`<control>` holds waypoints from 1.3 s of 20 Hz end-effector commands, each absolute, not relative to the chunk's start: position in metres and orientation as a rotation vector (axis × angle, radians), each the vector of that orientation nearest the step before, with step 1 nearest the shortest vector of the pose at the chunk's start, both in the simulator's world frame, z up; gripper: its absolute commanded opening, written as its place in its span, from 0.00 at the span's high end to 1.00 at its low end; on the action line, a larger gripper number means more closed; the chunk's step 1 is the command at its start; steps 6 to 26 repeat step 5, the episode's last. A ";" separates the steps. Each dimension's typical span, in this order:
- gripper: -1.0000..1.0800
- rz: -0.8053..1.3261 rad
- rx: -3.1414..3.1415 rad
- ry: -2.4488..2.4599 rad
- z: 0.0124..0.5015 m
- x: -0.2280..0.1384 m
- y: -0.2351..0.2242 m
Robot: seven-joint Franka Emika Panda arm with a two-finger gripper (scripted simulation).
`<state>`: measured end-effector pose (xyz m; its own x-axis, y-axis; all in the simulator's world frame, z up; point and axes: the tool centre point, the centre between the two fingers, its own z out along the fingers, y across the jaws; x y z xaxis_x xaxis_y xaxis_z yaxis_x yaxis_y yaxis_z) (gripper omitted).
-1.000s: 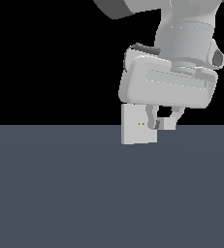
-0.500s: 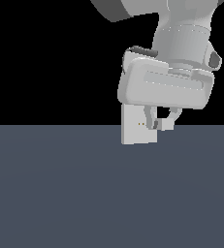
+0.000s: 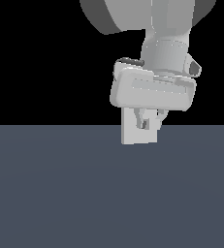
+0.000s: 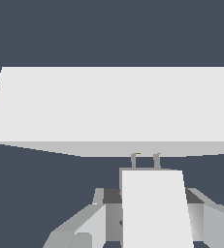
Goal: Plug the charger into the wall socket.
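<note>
Exterior view: the Panda arm (image 3: 169, 29) descends from above and ends in a broad pale hand body, beneath which the claw (image 3: 150, 117) hangs directly in front of the wall socket (image 3: 138, 134). The wall socket is a flat white square plate standing upright on the dark grey bench (image 3: 60, 193); its upper part is hidden behind the hand body, and its two central holes are covered by the claw fingers (image 3: 141, 117). The charger cannot be made out separately in this view, since it lies among the fingers and shares their pale tone.

Wrist view: the charger (image 4: 154, 208), a plain white block, sits between the two grey fingers (image 4: 82, 227), which press against its opposite flanks; the claw is thus closed upon the charger. Two short grey prongs (image 4: 144, 160) project from the face of the charger that is turned toward the wall socket (image 4: 113, 106). The prong tips meet the shaded lower edge of the wall socket as seen here, and a small yellowish mark shows just beside one tip; whether the prongs have entered the holes cannot be told. The body of the charger stands just short of the wall socket, the prongs spanning the gap. The wall socket fills the width of the picture, with the dark bench (image 4: 111, 29) visible beyond it.
</note>
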<state>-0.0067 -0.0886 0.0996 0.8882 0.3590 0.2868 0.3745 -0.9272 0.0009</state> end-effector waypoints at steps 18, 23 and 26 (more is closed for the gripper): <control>1.00 -0.441 -2.999 -0.582 0.100 0.002 -0.086; 1.00 -0.441 -2.999 -0.582 0.100 0.002 -0.086; 1.00 -0.441 -2.999 -0.582 0.100 0.002 -0.086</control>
